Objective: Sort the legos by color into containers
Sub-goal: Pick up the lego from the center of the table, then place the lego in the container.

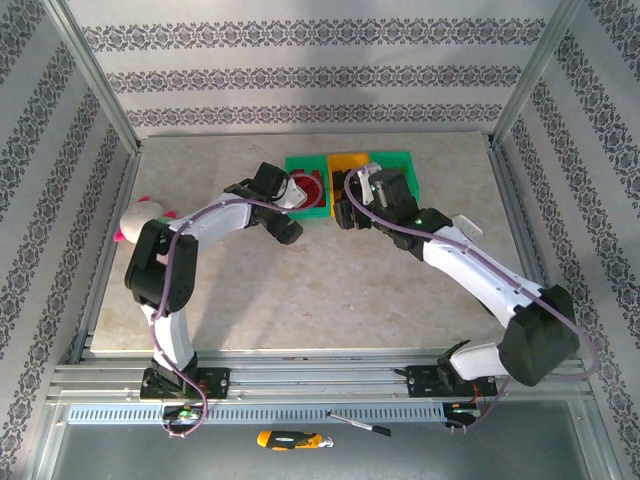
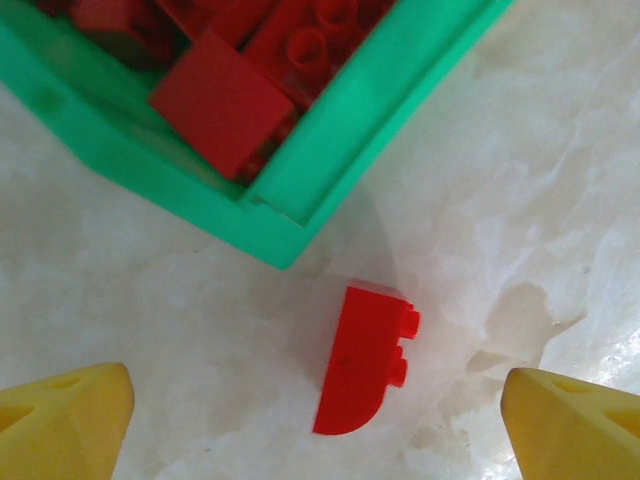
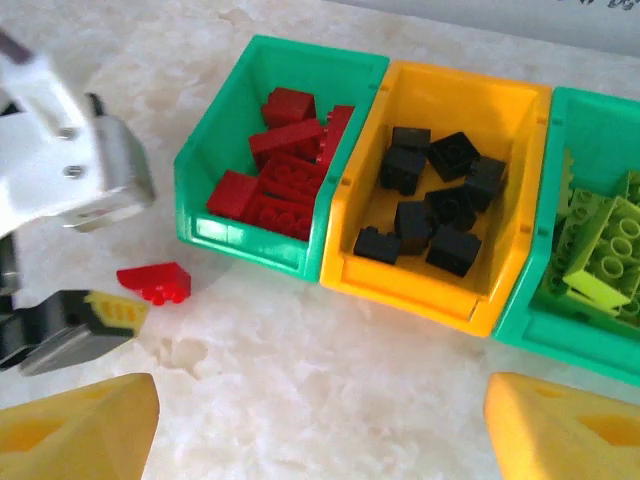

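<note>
One red lego (image 2: 362, 360) lies on the marble table just outside the corner of the left green container (image 2: 330, 150), which holds several red legos (image 2: 220, 100). My left gripper (image 2: 315, 415) hangs open over the loose brick, a yellow fingertip on either side and clear of it. My right gripper (image 3: 320, 410) is open and empty above bare table in front of the row of containers. The orange-yellow container (image 3: 420, 285) holds black legos (image 3: 440, 210). The right green container (image 3: 560, 330) holds lime legos (image 3: 600, 250). The loose red lego (image 3: 154, 281) lies beside the left arm's fingertip (image 3: 115, 310).
Both arms reach toward the containers (image 1: 300, 165) at the table's back middle, their wrists close together. A pink-and-white plush toy (image 1: 140, 215) lies at the left edge. A utility knife (image 1: 290, 440) and a pen (image 1: 360, 424) rest on the frame in front of the table.
</note>
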`<move>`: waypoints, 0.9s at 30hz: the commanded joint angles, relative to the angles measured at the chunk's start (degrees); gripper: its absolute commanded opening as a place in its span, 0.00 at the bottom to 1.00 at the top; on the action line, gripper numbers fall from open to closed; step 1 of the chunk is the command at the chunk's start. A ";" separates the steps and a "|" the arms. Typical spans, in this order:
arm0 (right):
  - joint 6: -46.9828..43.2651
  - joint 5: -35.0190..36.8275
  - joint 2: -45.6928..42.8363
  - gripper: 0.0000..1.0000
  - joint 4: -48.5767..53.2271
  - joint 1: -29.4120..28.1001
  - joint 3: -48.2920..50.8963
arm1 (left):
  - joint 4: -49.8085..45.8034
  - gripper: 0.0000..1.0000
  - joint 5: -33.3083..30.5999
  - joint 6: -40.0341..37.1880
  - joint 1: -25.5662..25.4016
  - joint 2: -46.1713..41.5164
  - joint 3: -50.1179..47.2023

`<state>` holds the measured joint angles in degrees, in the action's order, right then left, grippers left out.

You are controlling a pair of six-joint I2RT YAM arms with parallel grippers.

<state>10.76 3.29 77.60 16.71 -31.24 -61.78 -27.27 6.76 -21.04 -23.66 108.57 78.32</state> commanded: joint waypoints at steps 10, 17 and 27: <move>4.14 1.14 -7.62 0.85 2.09 0.04 5.52 | -5.55 0.70 -1.01 0.96 -1.74 8.52 6.15; 4.42 1.54 -9.35 0.85 3.06 0.04 6.00 | -5.68 0.35 -0.62 2.24 -1.78 7.77 6.20; 3.99 1.88 -10.19 0.85 3.50 0.04 5.80 | -3.08 0.20 2.28 4.67 -1.94 -3.74 2.60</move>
<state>14.70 4.01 68.07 19.11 -31.27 -56.03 -30.92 6.90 -18.33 -25.12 111.18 81.84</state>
